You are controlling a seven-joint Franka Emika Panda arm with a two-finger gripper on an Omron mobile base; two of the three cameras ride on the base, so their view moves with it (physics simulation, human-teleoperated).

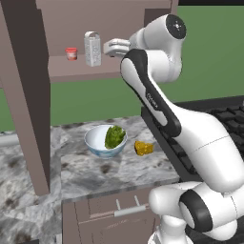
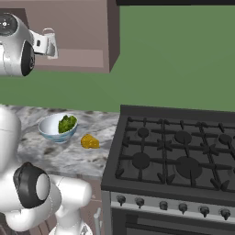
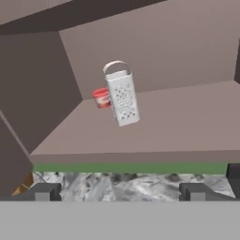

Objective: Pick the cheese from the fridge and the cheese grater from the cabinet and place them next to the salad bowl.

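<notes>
With its jaws wide and empty, the gripper point(image 3: 117, 191) faces the cheese grater point(image 1: 92, 48) standing on the cabinet point(image 1: 90, 71) shelf just beside a small red jar point(image 1: 71, 53) (a careless approach could topple either).

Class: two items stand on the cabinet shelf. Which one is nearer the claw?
The cheese grater, tall and silvery, stands nearer the claw; the small red jar stands beyond it.
</notes>
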